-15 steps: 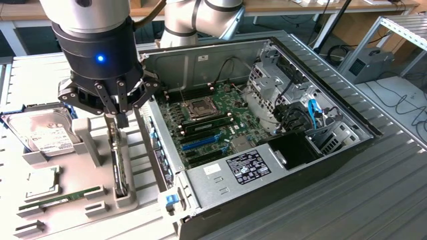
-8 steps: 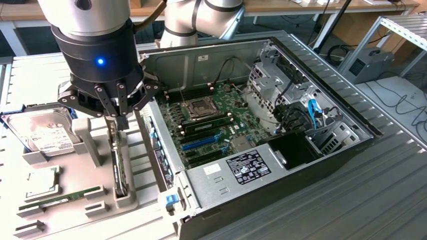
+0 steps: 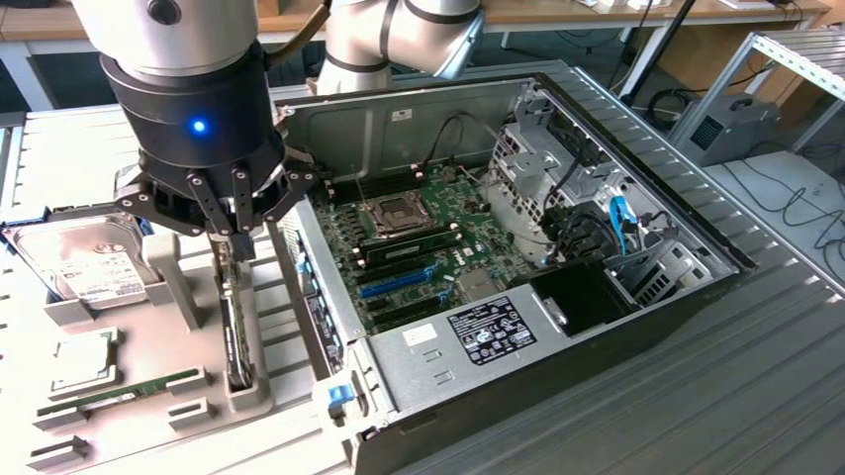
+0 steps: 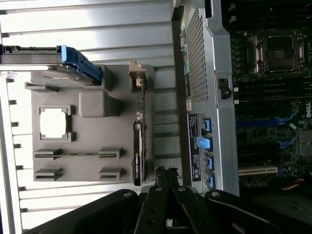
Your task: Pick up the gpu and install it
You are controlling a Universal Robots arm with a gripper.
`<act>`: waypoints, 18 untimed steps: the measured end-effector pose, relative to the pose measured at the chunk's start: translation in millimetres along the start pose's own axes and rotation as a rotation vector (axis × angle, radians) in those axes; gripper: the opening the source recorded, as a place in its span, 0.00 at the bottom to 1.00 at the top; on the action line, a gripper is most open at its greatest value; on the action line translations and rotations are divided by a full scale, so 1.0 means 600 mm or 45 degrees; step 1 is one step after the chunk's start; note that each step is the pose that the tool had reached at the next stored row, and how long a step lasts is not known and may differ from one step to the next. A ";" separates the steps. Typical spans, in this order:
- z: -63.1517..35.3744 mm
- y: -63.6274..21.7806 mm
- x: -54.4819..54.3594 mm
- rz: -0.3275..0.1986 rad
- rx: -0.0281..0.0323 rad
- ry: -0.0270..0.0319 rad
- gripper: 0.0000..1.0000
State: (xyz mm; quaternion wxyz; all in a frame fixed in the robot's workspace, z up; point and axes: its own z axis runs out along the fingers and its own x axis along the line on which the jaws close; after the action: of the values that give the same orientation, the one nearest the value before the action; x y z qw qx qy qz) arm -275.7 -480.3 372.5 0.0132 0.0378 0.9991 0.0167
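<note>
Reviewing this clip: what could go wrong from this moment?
1. The gripper is shut above the graphics card; lowered like this, it might strike the card's top edge.
2. The card's gray holder sits right beside the computer case; the gripper's wide linkage could bump the case wall.

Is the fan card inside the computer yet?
Out: the gpu stands on edge in the grey holder beside the open computer case.
</note>
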 end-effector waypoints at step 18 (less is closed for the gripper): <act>0.001 -0.016 0.001 0.000 -0.0001 -0.0001 0.11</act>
State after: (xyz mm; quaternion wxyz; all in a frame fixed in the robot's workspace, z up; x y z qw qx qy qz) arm -277.2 -489.9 371.3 0.0133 0.0378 0.9991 0.0168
